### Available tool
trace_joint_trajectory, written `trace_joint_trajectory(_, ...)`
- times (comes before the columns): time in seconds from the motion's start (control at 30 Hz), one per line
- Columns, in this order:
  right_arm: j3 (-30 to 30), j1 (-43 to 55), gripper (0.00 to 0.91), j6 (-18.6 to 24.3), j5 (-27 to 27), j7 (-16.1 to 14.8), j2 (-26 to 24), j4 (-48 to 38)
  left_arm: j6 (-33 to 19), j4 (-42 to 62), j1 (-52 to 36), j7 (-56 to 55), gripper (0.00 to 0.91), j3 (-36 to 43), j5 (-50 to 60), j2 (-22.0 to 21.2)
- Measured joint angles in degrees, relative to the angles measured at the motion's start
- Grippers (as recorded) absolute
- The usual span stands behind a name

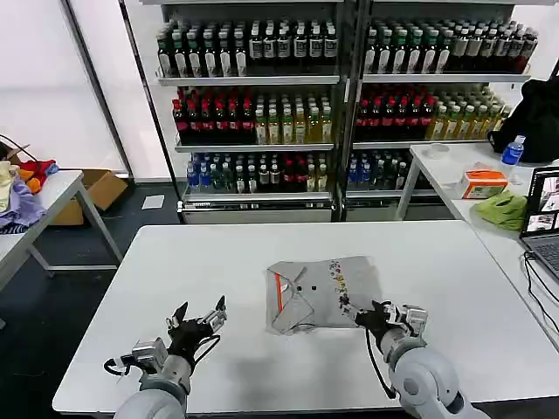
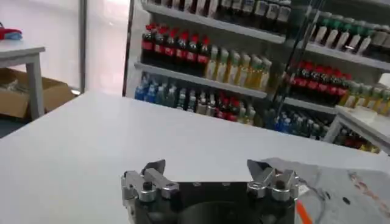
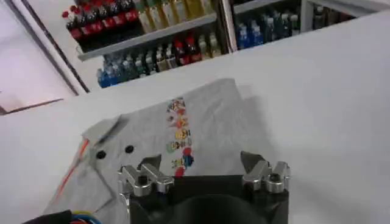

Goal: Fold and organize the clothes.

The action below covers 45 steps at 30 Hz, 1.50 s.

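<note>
A wide white table (image 1: 262, 262) spans the head view, with shelves of bottled drinks (image 1: 253, 105) at twelve o'clock behind it. A side table (image 1: 472, 161) at two o'clock carries an orange box (image 1: 483, 183) and a lime-green cloth (image 1: 504, 209).

Near the table's centre, slightly toward four o'clock, lies the collared shirt (image 1: 319, 292), light grey cotton, folded into a compact rectangle. Its collar and orange-lined button placket (image 1: 279, 292) sit at the nine o'clock edge, with two dark buttons beside them. A strip of small multicoloured chest print (image 3: 178, 134) runs across the middle of the fold. The cloth lies mostly flat, with soft creases near the collar.

The right gripper (image 1: 377, 316) sits at the shirt's five o'clock corner, its fingers spread apart above the fabric's edge, holding nothing. The left gripper (image 1: 199, 321) hangs over bare tabletop at seven o'clock, well apart from the shirt, its fingers likewise spread and empty.
</note>
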Motion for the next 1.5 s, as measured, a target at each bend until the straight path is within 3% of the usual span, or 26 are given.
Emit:
trace_joint_trajectory(0.67, 2.92, -1.55, 0.907, -0.08, 2.10, 1.16, 0.16, 0.98, 0.07, -0.16, 0.19, 0.39, 0.907, -0.01, -0.24, 0.30)
trace_joint_trajectory(0.9, 2.72, 1.46, 0.907, 0.00, -3.73, 0.20, 2.10, 0.53, 0.03, -1.02, 0.78, 0.50, 0.907, -0.93, -0.20, 0.26)
trace_joint_trajectory(1.17, -0.56, 8.71, 0.907, 0.05, -11.49, -1.03, 5.69, -5.55, -0.55, -2.48, 2.55, 0.90, 0.907, -2.09, 0.15, 0.09)
trace_joint_trajectory(1.5, -2.13, 15.28, 0.907, 0.05, -13.75, -1.37, 10.08, -14.43, -0.69, -3.71, 4.45, 1.02, 0.907, -3.02, 0.40, -0.20)
